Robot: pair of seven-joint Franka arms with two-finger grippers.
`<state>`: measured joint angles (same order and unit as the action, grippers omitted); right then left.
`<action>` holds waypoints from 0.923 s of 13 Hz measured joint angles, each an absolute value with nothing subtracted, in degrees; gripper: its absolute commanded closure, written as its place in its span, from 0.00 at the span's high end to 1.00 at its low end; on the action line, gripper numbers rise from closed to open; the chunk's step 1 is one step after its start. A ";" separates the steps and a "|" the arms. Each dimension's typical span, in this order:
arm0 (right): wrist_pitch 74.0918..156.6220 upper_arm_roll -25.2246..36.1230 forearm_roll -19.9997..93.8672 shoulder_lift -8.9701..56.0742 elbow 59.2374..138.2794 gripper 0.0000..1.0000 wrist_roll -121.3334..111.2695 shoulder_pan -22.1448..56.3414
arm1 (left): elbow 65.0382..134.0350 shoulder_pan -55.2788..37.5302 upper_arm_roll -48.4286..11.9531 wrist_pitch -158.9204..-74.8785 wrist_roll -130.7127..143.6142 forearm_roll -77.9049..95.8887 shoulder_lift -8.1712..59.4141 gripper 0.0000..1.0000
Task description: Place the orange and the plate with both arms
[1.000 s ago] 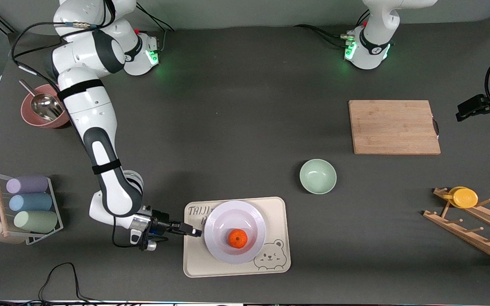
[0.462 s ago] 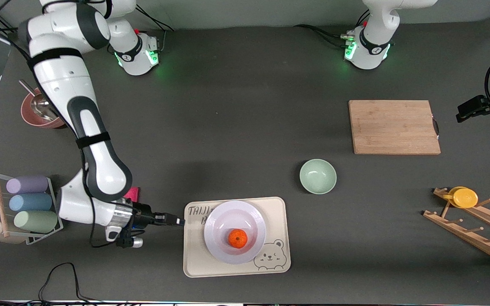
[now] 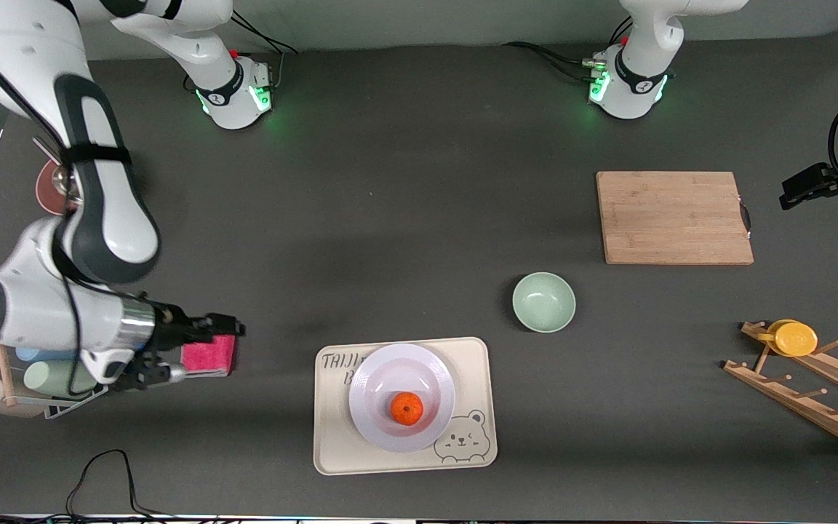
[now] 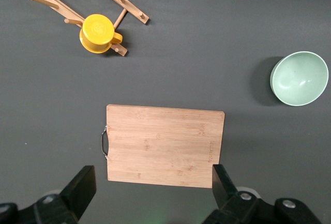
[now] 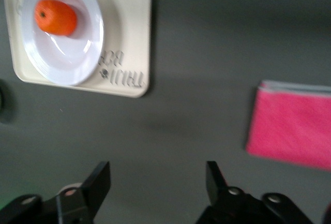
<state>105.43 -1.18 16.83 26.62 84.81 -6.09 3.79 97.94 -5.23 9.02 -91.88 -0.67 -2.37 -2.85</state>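
Orange [image 3: 406, 408] sits in the well of the white plate [image 3: 382, 378], off-centre toward the side nearer the front camera; plate rests on the cream bear-print tray [image 3: 477, 393], about in the middle. Tray lies on the dark worktop [image 3: 390, 218], near the front-camera edge. Right wrist view shows the same: orange [image 5: 56, 17] in plate [image 5: 77, 53] on tray [image 5: 132, 38], with a pink cloth [image 5: 292, 125] well apart from the tray. Right gripper [image 3: 226, 329] hangs over the pink cloth [image 3: 208, 356], between the tray and the cup rack [image 3: 62, 378] at the right arm's end; its fingers [image 5: 99, 180] stand spread apart and hold nothing. A red-brown bowl [image 3: 48, 191] is mostly hidden by the right arm. Pale green bowl [image 3: 543, 301] sits farther from the front camera than the tray, toward the left arm's end. Wooden cutting board [image 3: 673, 217] lies farther still, toward the left arm's end. Left gripper [image 3: 801, 188] waits up in the air over the worktop edge beside the board; in the left wrist view its fingers [image 4: 83, 182] are wide apart, empty, framing the board [image 4: 164, 145], with the green bowl [image 4: 300, 78] and yellow cup [image 4: 97, 32] also in sight. Yellow cup [image 3: 793, 338] sits on the wooden peg rack [image 3: 812, 397] at the left arm's end.
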 measured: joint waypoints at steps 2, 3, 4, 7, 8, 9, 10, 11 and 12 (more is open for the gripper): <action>99.42 -1.12 10.06 20.53 85.07 1.00 -3.51 2.89 | 97.92 -5.23 9.01 -91.89 -0.67 -2.37 -2.88 1.00; 97.53 -1.08 7.38 18.00 85.32 1.00 -2.38 2.60 | 97.92 -5.24 9.00 -91.89 -0.66 -2.37 -2.89 1.00; 96.01 -1.07 5.23 15.87 85.56 1.00 -0.79 2.23 | 97.92 -5.25 8.99 -91.87 -0.66 -2.37 -2.89 1.00; 92.13 -1.01 3.01 10.93 86.20 1.00 6.25 1.33 | 97.92 -5.26 8.97 -91.75 -0.66 -2.36 -2.96 1.00; 91.91 -1.01 2.54 9.70 86.43 1.00 7.15 1.21 | 97.91 -5.27 8.97 -91.75 -0.66 -2.36 -3.00 1.00; 91.85 -1.00 1.89 8.65 86.71 1.00 7.31 0.79 | 97.91 -5.28 8.97 -91.69 -0.67 -2.36 -3.01 1.00; 91.79 -0.97 1.58 7.83 87.00 1.00 6.93 0.05 | 97.91 -5.33 8.96 -91.54 -0.67 -2.36 -3.01 1.00; 91.67 -0.74 1.34 7.17 87.11 1.00 5.75 -0.70 | 97.91 -5.41 8.96 -91.47 -0.68 -2.36 -3.01 1.00; 91.52 0.20 1.09 6.64 87.12 1.00 4.31 -0.92 | 97.91 -5.46 8.95 -91.48 -0.70 -2.36 -3.01 1.00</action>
